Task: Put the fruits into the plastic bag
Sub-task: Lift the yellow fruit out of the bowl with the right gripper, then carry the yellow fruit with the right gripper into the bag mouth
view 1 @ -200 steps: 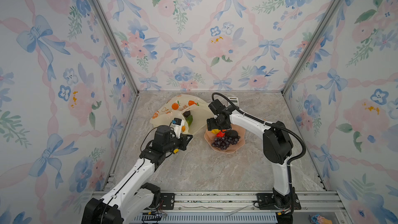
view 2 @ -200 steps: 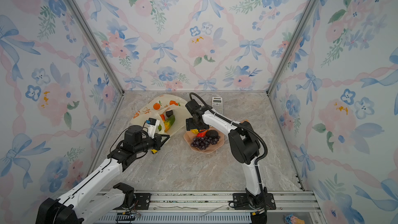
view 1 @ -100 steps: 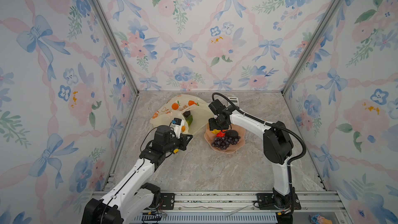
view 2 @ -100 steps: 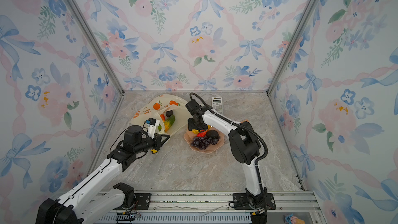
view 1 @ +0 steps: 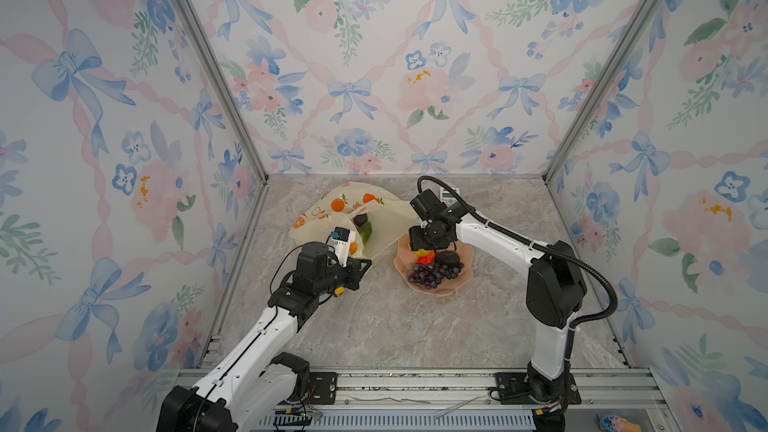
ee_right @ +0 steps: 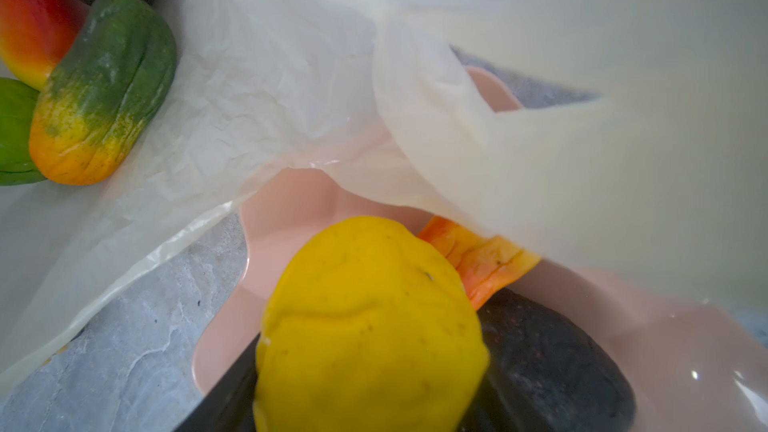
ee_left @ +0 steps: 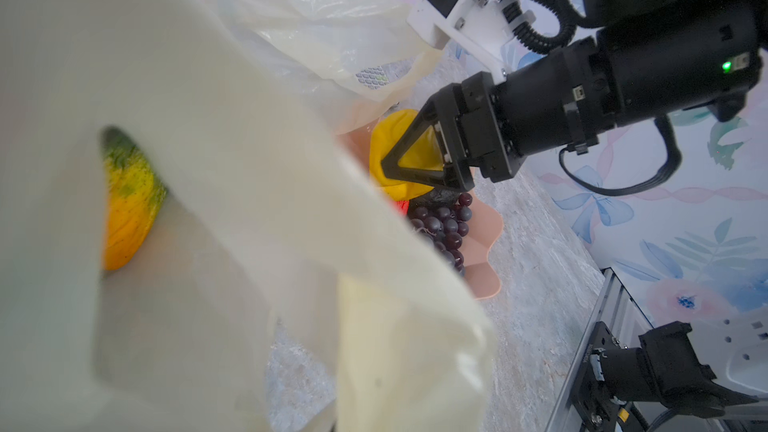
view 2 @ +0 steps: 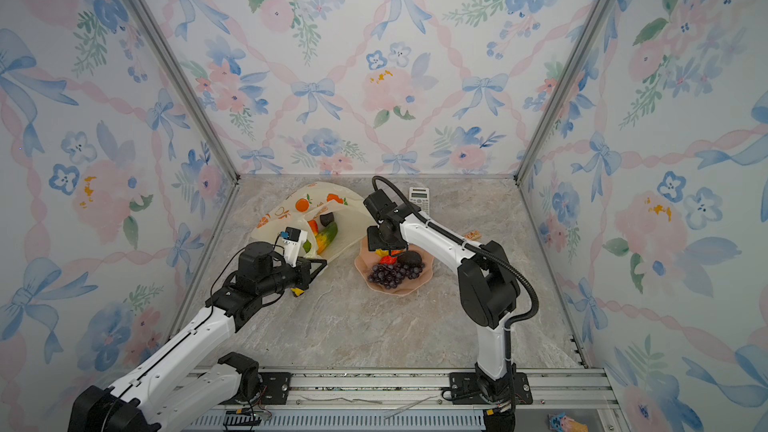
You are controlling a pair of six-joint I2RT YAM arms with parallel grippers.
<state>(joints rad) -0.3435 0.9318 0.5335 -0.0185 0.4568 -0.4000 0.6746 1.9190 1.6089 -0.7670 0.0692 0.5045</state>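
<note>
The plastic bag [view 1: 332, 209] lies open at the back left of the table. Inside it rest an orange-green fruit [ee_right: 99, 89], a red-yellow one [ee_right: 33, 14], a bright green one [ee_right: 12, 130] and a dark avocado [view 2: 327, 218]. My left gripper [view 1: 365, 263] is shut on the bag's near rim; bag film hides its jaws in the left wrist view. My right gripper [view 1: 424, 248] is closed on the yellow fruit [ee_right: 370, 326], low over the pink plate [view 1: 455, 286]. An avocado [ee_right: 552, 359], an orange-red fruit [ee_right: 478, 259] and purple grapes [view 1: 434, 274] lie on the plate.
A calculator [view 2: 419, 195] lies at the back behind the right arm. A small yellow toy [view 2: 297, 291] sits under the left wrist. A loose bag flap [ee_right: 540, 139] hangs over the plate's far side. The side walls stand close on both sides.
The right gripper's jaws have narrowed round the yellow fruit on the plate. The left arm and the bag have not moved.
</note>
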